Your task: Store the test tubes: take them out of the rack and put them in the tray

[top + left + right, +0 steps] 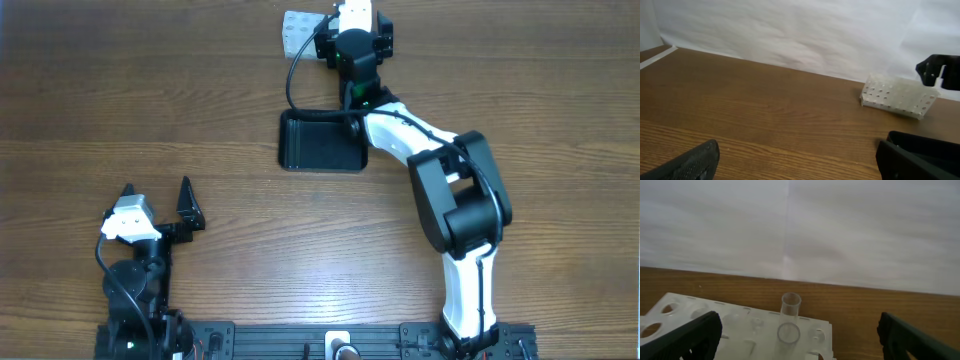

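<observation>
Our right hand (799,339) hangs wide open and empty near a tube (790,311) standing in the rack (700,317); closing off-centre, we might tip it or drag the light rack.

The counter (150,100) is mid-brown wood, streaked with fine darker grain lines. The tray (320,145) is plain black. The rack (300,32) is milky white, its faces dotted with regular rows of round holes. The test tube (790,312) is clear and colourless. The left pincer (157,188) is black, with a white block (130,218) behind it. The right pincer (799,330) is black too. The right arm (470,200) mixes white links with black joints and carries small green lights (360,98). The wall (790,225) is plain white.
</observation>
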You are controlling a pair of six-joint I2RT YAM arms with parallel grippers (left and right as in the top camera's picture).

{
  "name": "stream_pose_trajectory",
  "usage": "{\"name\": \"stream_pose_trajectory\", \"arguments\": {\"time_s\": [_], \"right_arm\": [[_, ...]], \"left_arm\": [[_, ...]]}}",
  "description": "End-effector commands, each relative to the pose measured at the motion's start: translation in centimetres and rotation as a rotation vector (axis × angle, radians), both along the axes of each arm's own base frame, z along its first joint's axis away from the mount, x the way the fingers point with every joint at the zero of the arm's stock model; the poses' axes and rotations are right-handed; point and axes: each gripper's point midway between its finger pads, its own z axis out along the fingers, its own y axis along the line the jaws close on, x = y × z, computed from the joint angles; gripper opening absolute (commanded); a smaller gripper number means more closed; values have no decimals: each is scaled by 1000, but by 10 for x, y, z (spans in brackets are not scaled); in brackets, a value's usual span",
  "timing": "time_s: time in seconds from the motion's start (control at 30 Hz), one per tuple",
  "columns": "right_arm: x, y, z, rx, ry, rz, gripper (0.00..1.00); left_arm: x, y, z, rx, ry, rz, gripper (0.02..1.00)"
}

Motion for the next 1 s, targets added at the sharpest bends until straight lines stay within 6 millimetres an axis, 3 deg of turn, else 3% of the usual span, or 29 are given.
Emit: {"name": "stream_pose_trajectory", "arguments": {"time_s": [0.03,0.2,0.4,1.0], "right_arm": [[10,-1,-5,-8,-7,-64,991],[12,0,-19,-22,13,-72,958],[11,1,-24,-28,26,-70,700],[9,8,-37,4,58,-51,483]], "left_arm": [[0,3,0,-9,-5,15,996],[0,3,0,-9,-5,15,998],[0,3,0,-9,-5,15,996],[0,3,0,-9,-5,15,996]]}}
